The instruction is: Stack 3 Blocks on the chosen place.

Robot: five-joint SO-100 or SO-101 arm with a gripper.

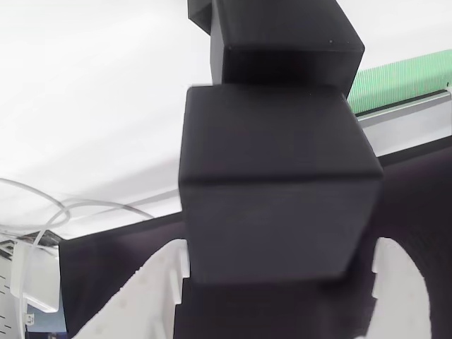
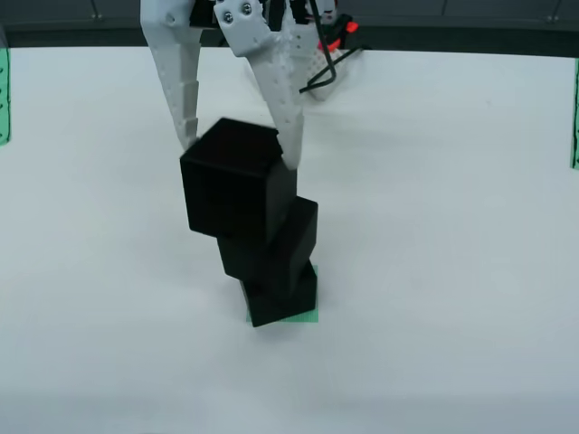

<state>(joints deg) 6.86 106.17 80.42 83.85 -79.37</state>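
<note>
Item: stack of three black cubes on a white table (image 2: 452,226), seen from the fixed front view; bottom block (image 2: 280,294) sits on the green square patch (image 2: 306,316), of which a corner and an edge show at the block's lower right; middle block (image 2: 271,244) rests on it, shifted a little to the left and turned slightly; top block (image 2: 237,190) rests on the middle one, shifted further left and overhanging, so the column leans leftward as that view shows it. Item: gripper (image 2: 237,143), white, two-fingered, descending from the top of the front view; its fingers (image 2: 181,99) straddle the top block, tips against or just beside its upper side faces; whether the jaws press the block or have let go cannot be told from either view. Item: the view riding on the gripper; top block (image 1: 279,183) close up between the white fingertips (image 1: 402,282), a lower block (image 1: 282,42) beyond it, a long green striped strip (image 1: 402,81) at the table's far edge, white cables (image 1: 49,208) at left. Status, as a judgement: all three blocks are in place on the patch; what remains is a clean release and withdrawal without nudging the offset, none-too-steady column.
</note>
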